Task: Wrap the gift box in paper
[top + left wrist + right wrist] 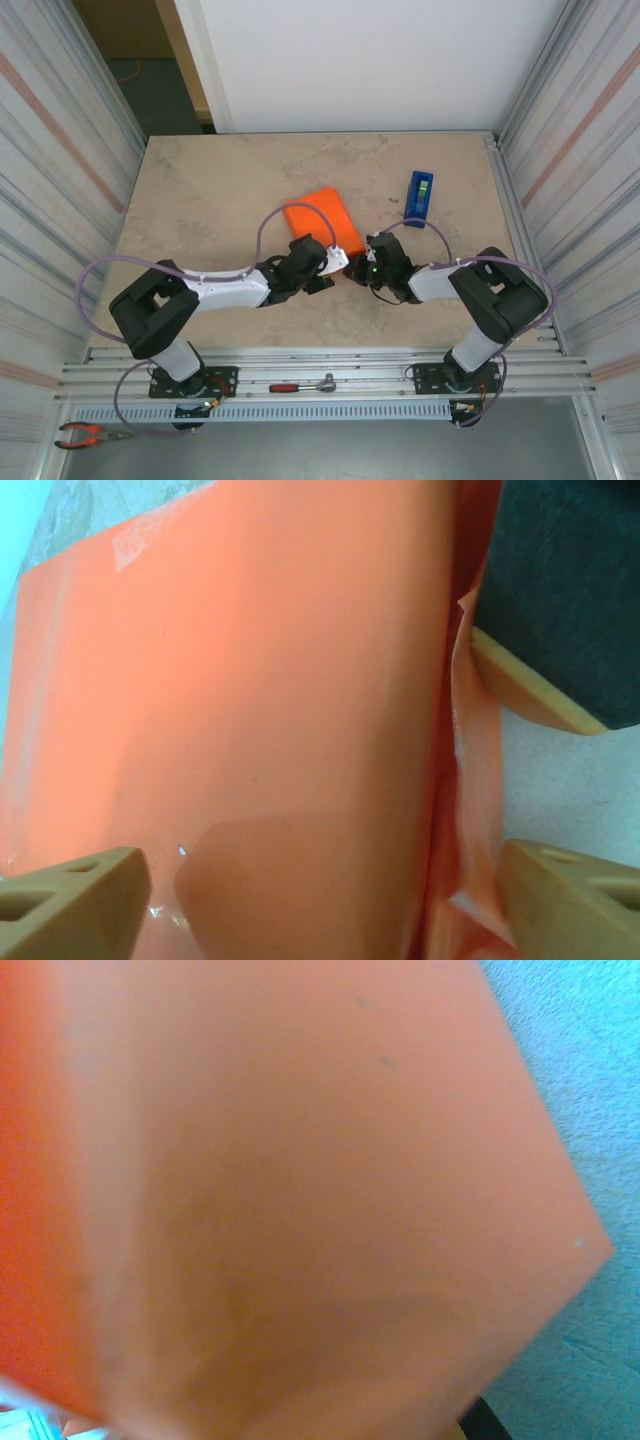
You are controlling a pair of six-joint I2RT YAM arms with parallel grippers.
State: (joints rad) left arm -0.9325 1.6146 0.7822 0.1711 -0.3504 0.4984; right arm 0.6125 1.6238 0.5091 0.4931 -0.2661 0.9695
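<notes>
I log plain bright orange paper [322, 222], a blue tape dispenser [419, 196] at its 2 o'clock, a beige marbled table [200, 190], and red-handled pliers [85, 434] at 7 o'clock.
</notes>
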